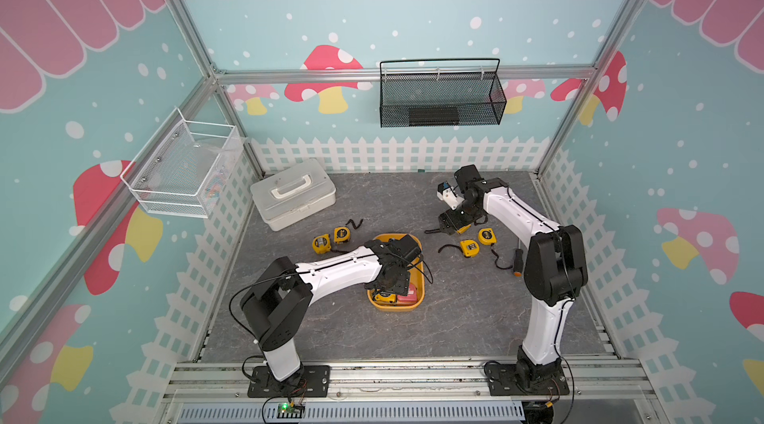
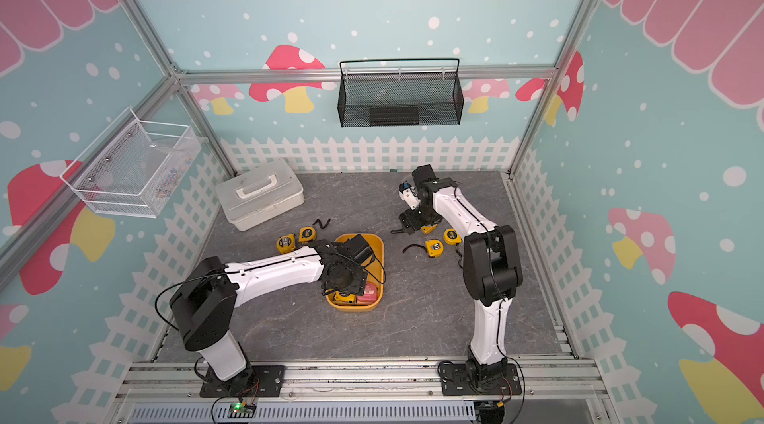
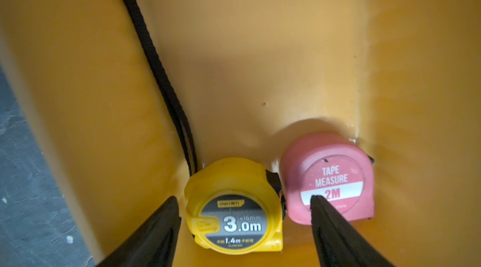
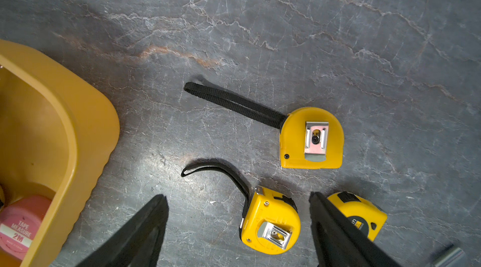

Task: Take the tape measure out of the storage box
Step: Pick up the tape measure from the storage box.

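The yellow tape point(image 3: 234, 208) lies flat on the floor of the box point(image 3: 260, 44), label face up, at the end of the box nearest the robot's bases, and a pink tape point(image 3: 330, 174) sits just beside it, about touching. Its black strap point(image 3: 156, 65) trails off one corner and runs away along the box floor toward the far end, so case plus strap makes a long line down the box's length. The left tool point(image 3: 244, 197) is right on top of it, partly open and straddling the case. One finger point(image 3: 156, 231) sits just outside the case on the box-wall side. The other finger point(image 3: 333, 231) hangs over the pink tape's label instead of in the crack between the two. Nothing looks gripped yet, and the jaws are set to close crosswise to that strap line, which seems like the right way round. The catch is probably that second finger: closing as is could shove or pinch the pink one too. The right tool point(image 4: 238, 194) is wide open and empty, well apart from the box, hovering over three loose yellow tapes point(image 4: 311, 138) on the counter point(image 4: 260, 18). So the left arm is clearly the nearer one here, and the lift hasn't happened yet.
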Robot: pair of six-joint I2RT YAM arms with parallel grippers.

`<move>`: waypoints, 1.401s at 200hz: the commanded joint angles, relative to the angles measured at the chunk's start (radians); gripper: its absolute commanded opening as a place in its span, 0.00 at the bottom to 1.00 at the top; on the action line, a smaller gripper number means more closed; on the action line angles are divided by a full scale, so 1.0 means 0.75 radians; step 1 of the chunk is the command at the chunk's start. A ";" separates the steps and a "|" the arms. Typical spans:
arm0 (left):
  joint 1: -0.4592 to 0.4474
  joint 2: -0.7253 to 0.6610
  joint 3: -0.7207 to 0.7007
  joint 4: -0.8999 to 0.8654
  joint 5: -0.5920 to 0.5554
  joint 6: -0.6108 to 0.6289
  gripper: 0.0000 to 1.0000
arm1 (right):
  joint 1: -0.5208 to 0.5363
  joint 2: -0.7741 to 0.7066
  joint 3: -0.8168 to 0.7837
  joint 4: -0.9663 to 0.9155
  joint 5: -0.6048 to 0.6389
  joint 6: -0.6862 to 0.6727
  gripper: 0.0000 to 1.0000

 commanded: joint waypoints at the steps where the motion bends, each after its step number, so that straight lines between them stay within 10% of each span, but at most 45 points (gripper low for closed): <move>1: -0.003 0.027 0.029 -0.026 -0.019 -0.033 0.80 | -0.002 0.021 -0.020 0.007 -0.023 -0.009 0.86; 280: 0.037 0.186 0.140 -0.007 -0.145 0.001 0.68 | -0.004 0.020 -0.080 0.014 -0.020 -0.014 0.86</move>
